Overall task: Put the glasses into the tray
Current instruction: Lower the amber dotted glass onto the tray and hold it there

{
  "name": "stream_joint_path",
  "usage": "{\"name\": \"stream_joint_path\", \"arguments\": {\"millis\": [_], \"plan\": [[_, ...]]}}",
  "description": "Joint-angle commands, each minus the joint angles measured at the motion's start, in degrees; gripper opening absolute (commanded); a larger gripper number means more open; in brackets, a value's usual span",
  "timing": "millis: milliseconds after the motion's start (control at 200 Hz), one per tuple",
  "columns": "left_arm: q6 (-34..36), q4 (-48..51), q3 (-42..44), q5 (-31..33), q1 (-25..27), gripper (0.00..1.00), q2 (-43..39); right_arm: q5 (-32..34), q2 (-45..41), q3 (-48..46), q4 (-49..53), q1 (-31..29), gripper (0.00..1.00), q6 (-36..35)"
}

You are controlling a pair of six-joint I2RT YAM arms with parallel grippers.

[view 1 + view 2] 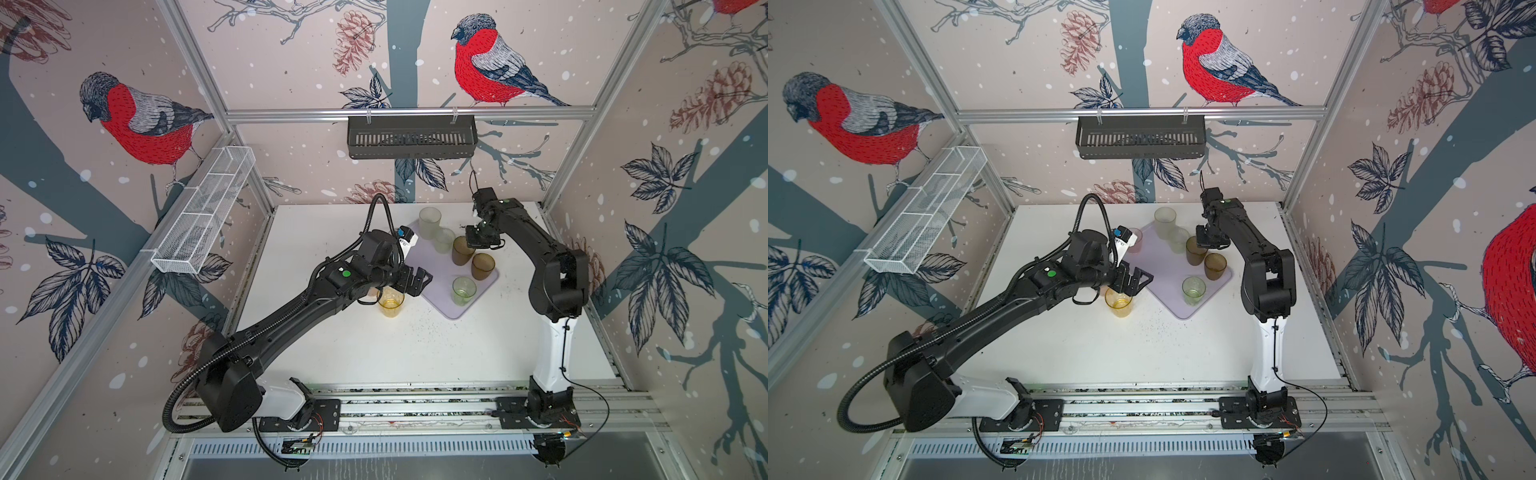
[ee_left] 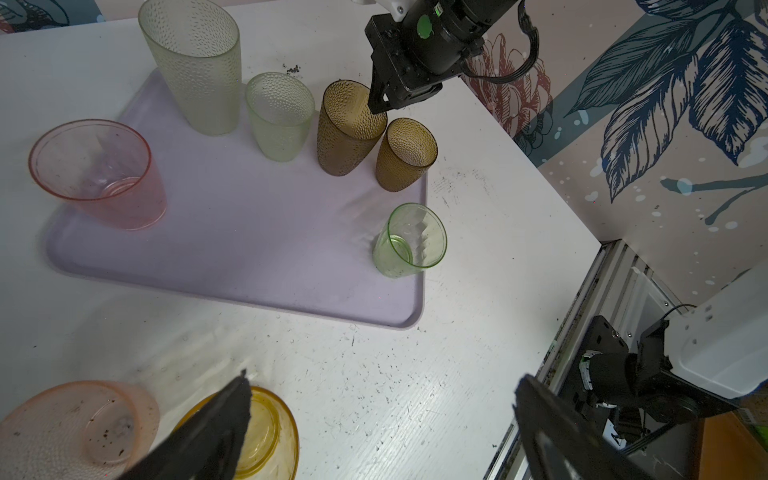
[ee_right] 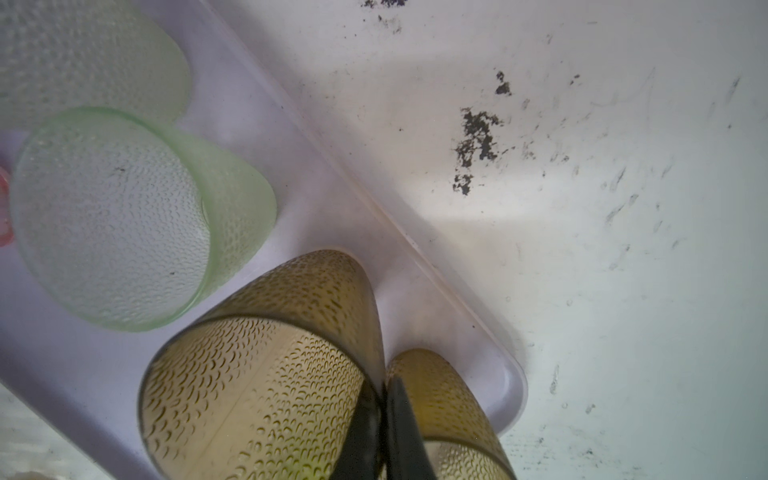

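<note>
The lilac tray [image 1: 436, 282] [image 2: 249, 232] holds two frosted glasses [image 1: 429, 222] [image 1: 444, 240], two brown glasses [image 1: 462, 251] [image 1: 483, 266], a green glass [image 1: 463, 291] and, at its far left edge, a pink glass [image 2: 99, 174]. My right gripper [image 1: 473, 246] [image 3: 384, 386] is shut on the rim of the taller brown glass [image 3: 257, 374], one finger inside and one outside. On the table by the tray stand a yellow glass [image 1: 390, 303] [image 2: 266, 436] and another pink glass [image 2: 79, 428]. Above the yellow glass hangs my left gripper [image 1: 422, 282] [image 2: 380, 382], open and empty.
A black slatted basket [image 1: 411, 137] hangs on the back rail and a white wire mesh basket [image 1: 203, 212] on the left rail. The white table [image 1: 415, 345] carries dark specks. Both arm bases sit on the front rail [image 1: 415, 405].
</note>
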State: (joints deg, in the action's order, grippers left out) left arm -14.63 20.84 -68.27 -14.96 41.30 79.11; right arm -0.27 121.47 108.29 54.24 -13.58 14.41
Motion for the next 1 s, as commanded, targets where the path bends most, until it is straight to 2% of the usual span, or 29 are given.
{"name": "stream_joint_path", "arguments": {"millis": [0, 996], "plan": [[0.7, -0.14, -0.55, 0.02, 0.1, 0.99, 0.16, 0.18, 0.43, -0.01, -0.06, 0.04, 0.03, -0.91], [0.47, -0.32, -0.16, 0.02, 0.16, 0.98, -0.01, 0.27, -0.62, -1.95, -0.45, -0.13, 0.03, -1.3]]}}
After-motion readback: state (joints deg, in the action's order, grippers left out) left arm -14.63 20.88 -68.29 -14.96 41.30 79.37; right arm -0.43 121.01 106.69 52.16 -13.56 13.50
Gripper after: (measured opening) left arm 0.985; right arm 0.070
